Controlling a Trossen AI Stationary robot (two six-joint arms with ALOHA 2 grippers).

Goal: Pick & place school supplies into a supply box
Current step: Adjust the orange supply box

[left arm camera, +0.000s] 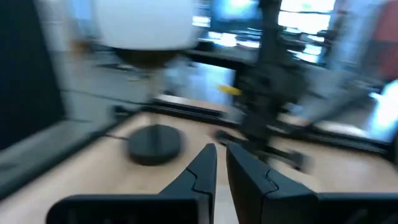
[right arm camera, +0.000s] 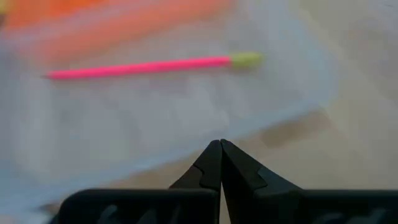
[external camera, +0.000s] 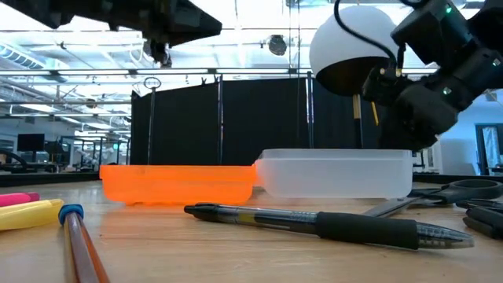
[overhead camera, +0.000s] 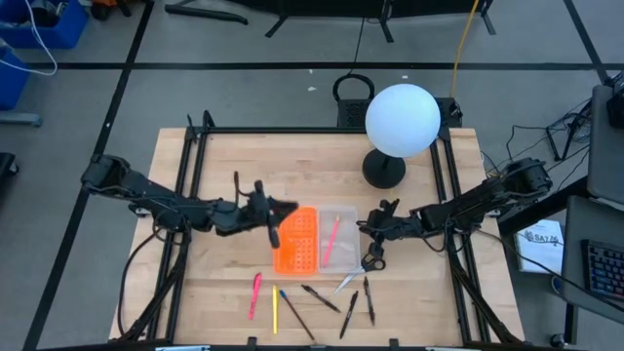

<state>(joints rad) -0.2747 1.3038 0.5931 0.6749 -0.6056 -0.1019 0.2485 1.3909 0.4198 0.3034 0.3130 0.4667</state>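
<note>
Far left: left gripper point(overhead camera: 276, 214) raised over orange perforated plastic lid point(overhead camera: 295, 240). Fingers slightly parted in left wrist view, narrow gap, nothing between them; released, empty.

Centre: lid joined along one long edge to clear shallow rectangular plastic tray point(overhead camera: 343, 255), the pair lying open and flat on pale wooden table point(overhead camera: 419, 292). Lid bright, opaque, gridded with small holes. Tray translucent, frosted-looking, low walls with rounded corners.

Inside tray: one thin pink pencil with yellow-green end point(overhead camera: 332, 235), lying along the tray's length. Judged one item placed, all else outstanding.

Front of table, left to right, still outside: short pink marker point(overhead camera: 255, 294); thin yellow pencil point(overhead camera: 274, 310); long dark pencil point(overhead camera: 296, 314), angled; dark pen point(overhead camera: 320, 297); another dark pen point(overhead camera: 348, 315); a third dark pen point(overhead camera: 370, 300). All slim, rigid, smooth-barrelled. Nearest pen in low view clear-bodied with soft black grip sleeve.

Small scissors, black handles, silver metal blades point(overhead camera: 357, 274), just beside tray's front right corner, blades closed.

Right: right gripper point(overhead camera: 371, 226) at tray's right edge, above the scissors, low. Tips pressed together, clenched on nothing.

Behind: white globe lamp on black round base point(overhead camera: 401, 122), matte, well apart from tray.

Judgement: early stage, roughly one of eight supplies in.
</note>
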